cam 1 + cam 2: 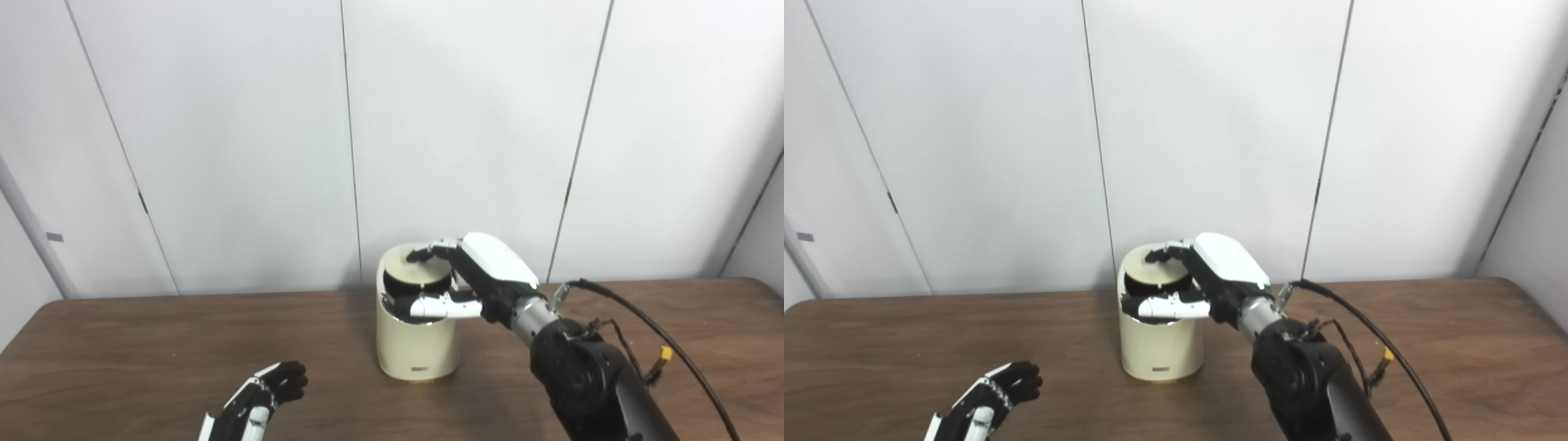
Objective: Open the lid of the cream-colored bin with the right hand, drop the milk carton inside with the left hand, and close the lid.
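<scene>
My right robot hand has its fingers on the tilted round lid of the cream-colored cylindrical bin. My left robot hand is resting empty, fingers loosely curled, low over the brown wooden counter.

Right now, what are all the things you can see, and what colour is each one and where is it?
Bin: one, cream-coloured, on the table near its far edge.
Lid: one, cream-coloured, on the bin top, tilted, dark gap below it.
Table: one, dark brown wood, across the bottom of the view.
Wall panels: white, behind the table.
Milk carton: none in view.
Cable: one, black, along the right arm.
Right hand: one, white and black, fingers on the lid, thumb at the bin's front rim.
Left hand: one, black and white, low, front left, holding nothing.
</scene>
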